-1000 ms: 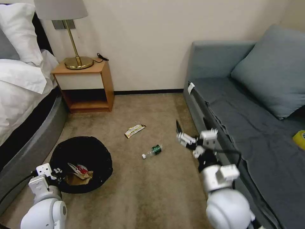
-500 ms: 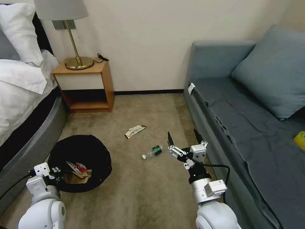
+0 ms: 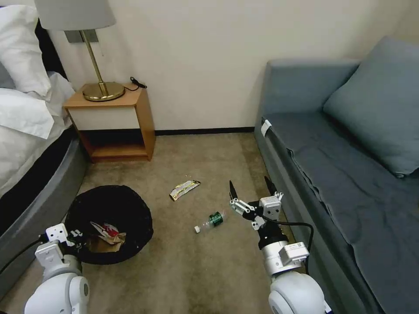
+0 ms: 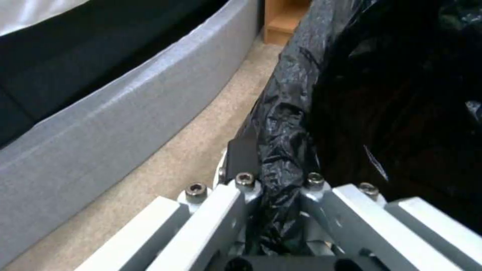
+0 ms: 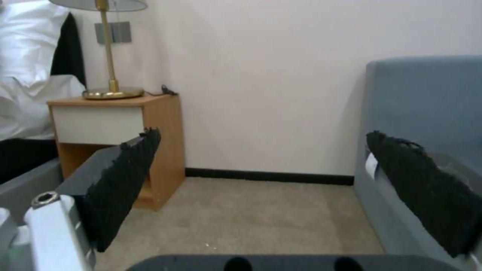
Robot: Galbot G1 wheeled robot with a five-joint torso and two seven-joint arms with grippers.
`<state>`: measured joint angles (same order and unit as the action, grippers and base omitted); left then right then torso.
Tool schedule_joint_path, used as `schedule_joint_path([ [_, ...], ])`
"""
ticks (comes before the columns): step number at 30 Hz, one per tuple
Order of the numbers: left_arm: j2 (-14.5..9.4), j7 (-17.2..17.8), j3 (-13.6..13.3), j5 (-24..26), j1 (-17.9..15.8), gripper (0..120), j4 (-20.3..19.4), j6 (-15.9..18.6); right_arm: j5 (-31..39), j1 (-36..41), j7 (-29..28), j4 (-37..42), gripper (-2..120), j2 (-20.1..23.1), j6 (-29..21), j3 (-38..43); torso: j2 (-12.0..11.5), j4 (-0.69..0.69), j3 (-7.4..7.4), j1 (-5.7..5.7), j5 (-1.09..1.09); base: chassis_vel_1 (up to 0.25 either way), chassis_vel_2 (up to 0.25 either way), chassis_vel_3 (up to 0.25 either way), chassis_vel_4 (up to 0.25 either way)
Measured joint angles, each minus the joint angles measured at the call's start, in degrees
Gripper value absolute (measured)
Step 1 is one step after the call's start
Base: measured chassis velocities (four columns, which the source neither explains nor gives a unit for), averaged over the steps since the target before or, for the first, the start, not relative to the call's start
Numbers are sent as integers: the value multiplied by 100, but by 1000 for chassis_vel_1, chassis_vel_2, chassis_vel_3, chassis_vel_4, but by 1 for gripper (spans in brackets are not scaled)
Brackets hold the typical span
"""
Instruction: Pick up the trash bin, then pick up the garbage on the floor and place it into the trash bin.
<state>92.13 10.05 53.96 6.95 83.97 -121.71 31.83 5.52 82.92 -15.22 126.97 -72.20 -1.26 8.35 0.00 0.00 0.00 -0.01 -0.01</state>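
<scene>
The trash bin (image 3: 111, 203), lined with a black bag, is held up off the carpet, beside the bed. Inside lie a red-and-white wrapper (image 3: 104, 229) and crumpled tan paper (image 3: 104, 243). My left gripper (image 3: 77, 236) is shut on the bin's near rim; the left wrist view shows it (image 4: 273, 171) clamping the crinkled bag (image 4: 286, 124). A small clear bottle with a green label (image 3: 210, 220) and a flat beige wrapper (image 3: 184, 189) lie on the floor. My right gripper (image 3: 250, 187) hovers open, just right of the bottle, with nothing between its black pads (image 5: 125, 180).
A wooden nightstand (image 3: 115, 124) with a brass lamp (image 3: 94, 69) stands at the back wall. The bed's grey base (image 3: 39, 209) runs close along the bin's left. The blue-grey sofa (image 3: 340, 183) borders the right arm. Open carpet lies in the middle.
My right arm has swung left from beside the sofa and come down near the bottle, its fingers still open. The camera has shifted a little. The left arm and bin kept their place.
</scene>
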Motion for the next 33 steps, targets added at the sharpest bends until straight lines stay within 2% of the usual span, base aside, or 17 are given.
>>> schedule_joint_path([
  [13,0,2,44,67,19,2,-1,-23,51,-247,44,-226,100,57,-95,-196,0,0,0,0,1,-101,107,111,-103],
  [18,0,0,42,70,42,2,-23,-48,260,-709,329,-599,100,330,73,-300,0,-2,1,1,2,-68,59,54,-65],
  [19,0,3,38,70,63,2,-48,-59,345,-1102,635,-924,100,656,246,-392,0,-1,0,1,3,0,0,0,0],
  [21,1,4,30,70,87,2,-88,-64,669,-1801,831,-1322,100,1245,119,-739,0,2,0,1,3,0,0,0,0],
  [22,1,4,30,70,87,2,-88,-64,669,-1801,831,-1322,100,1245,119,-739,0,2,0,1,3,0,0,0,0],
  [25,1,-1,19,65,103,2,-140,-80,1260,-2901,1146,-1882,100,1922,-258,-1531,0,1,0,1,2,0,0,0,0],
  [26,1,-3,12,60,108,2,-157,-88,1262,-3225,1365,-2077,100,2039,-274,-1741,0,0,0,1,3,0,0,0,0],
  [27,1,-3,12,60,108,2,-157,-88,1262,-3225,1365,-2077,100,2039,-274,-1741,0,0,0,1,3,0,0,0,0],
  [29,0,-9,-1,45,117,2,-170,-118,1231,-3906,1884,-2493,100,2211,-208,-2197,0,-1,0,1,1,0,0,0,0],
  [30,1,-20,-14,20,131,2,-172,-154,1317,-4642,2427,-2995,100,2334,-54,-2839,0,3,1,1,1,0,0,0,0],
  [32,1,-20,-18,4,139,2,-171,-176,1339,-4936,2621,-3236,100,2357,-48,-3162,0,2,0,1,-1,0,0,0,0],
  [33,1,-17,-19,-19,146,2,-166,-204,1312,-5330,2909,-3646,100,2336,19,-3651,0,1,1,1,0,0,0,0,0],
])
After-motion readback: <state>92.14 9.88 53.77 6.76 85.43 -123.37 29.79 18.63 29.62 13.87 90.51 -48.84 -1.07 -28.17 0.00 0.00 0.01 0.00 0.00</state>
